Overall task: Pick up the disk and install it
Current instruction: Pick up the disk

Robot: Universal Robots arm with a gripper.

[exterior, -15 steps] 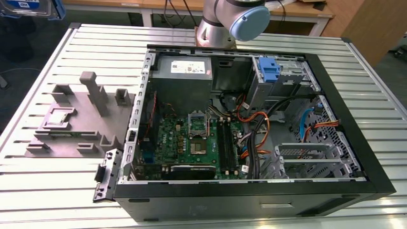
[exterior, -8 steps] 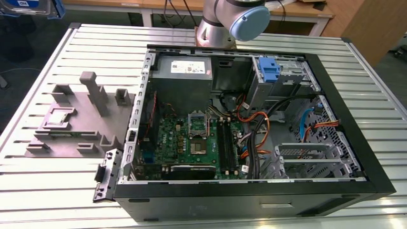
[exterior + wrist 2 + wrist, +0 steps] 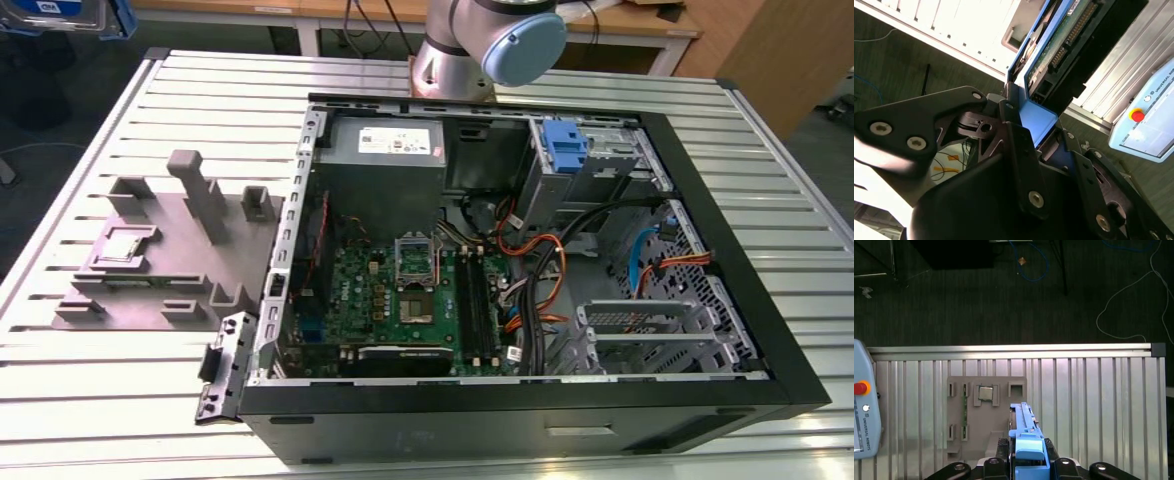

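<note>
The disk (image 3: pixel 1064 37) is off the table, held by the blue carrier rail (image 3: pixel 1036 117) at its end. My gripper (image 3: pixel 1029 112) is shut on that rail, and the green circuit-board side of the disk faces the second wrist view. In the first wrist view the disk (image 3: pixel 1024 427) stands edge-on between the black fingers of the gripper (image 3: pixel 1026 452). It hangs above the slatted table, beside the grey fixture (image 3: pixel 986 410). A blue-edged piece at the top left corner of the exterior view looks like the same disk (image 3: pixel 74 15).
An open computer case (image 3: pixel 534 410) lies on the slatted table (image 3: pixel 107 400). It has a bare metal drive cage (image 3: pixel 654 330), a blue bracket (image 3: pixel 567 150), a power supply (image 3: pixel 387 140) and loose cables. The grey fixture (image 3: pixel 160 250) lies on the exterior view's left. A teach pendant (image 3: pixel 861 415) sits at the table's edge.
</note>
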